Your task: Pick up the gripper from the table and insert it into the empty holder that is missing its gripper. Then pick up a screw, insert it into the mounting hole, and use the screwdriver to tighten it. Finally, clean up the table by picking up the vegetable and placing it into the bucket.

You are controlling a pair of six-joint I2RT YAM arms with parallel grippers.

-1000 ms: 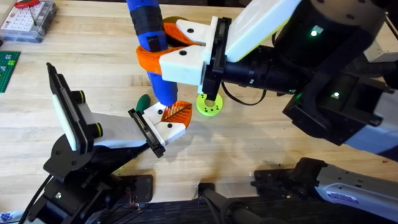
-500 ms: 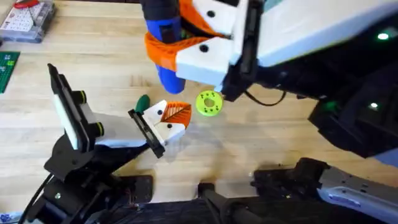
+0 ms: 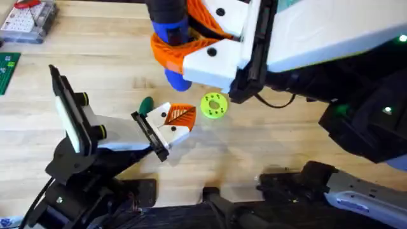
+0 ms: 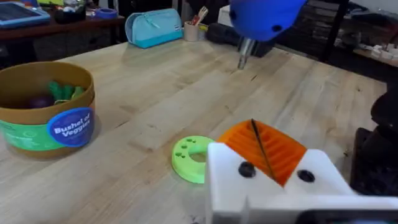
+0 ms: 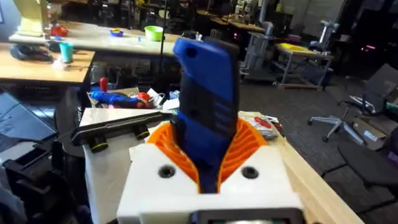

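My right gripper [image 3: 181,48] hangs high over the table's far middle, shut on the blue screwdriver [image 3: 170,25], whose rounded end points down. The right wrist view has the screwdriver [image 5: 208,93] upright between the orange pads [image 5: 249,143]. The left wrist view catches its tip [image 4: 264,15] and metal bit overhead. My left gripper [image 3: 180,116] rests low with its orange pads pressed together, just left of a lime-green disc with a hole [image 3: 213,105]. The bucket [image 4: 37,134], labelled "Bushel of Veggies", holds green and purple vegetables [image 4: 56,93].
A dark green object [image 3: 146,105] lies just behind my left gripper. A clear parts box [image 3: 25,19] and a green board [image 3: 7,70] sit at the far left. A light blue pouch [image 4: 154,28] stands at the table's far side.
The right arm has lifted the screwdriver up off the green disc, toward the camera and slightly to the right. My left gripper has stayed put.
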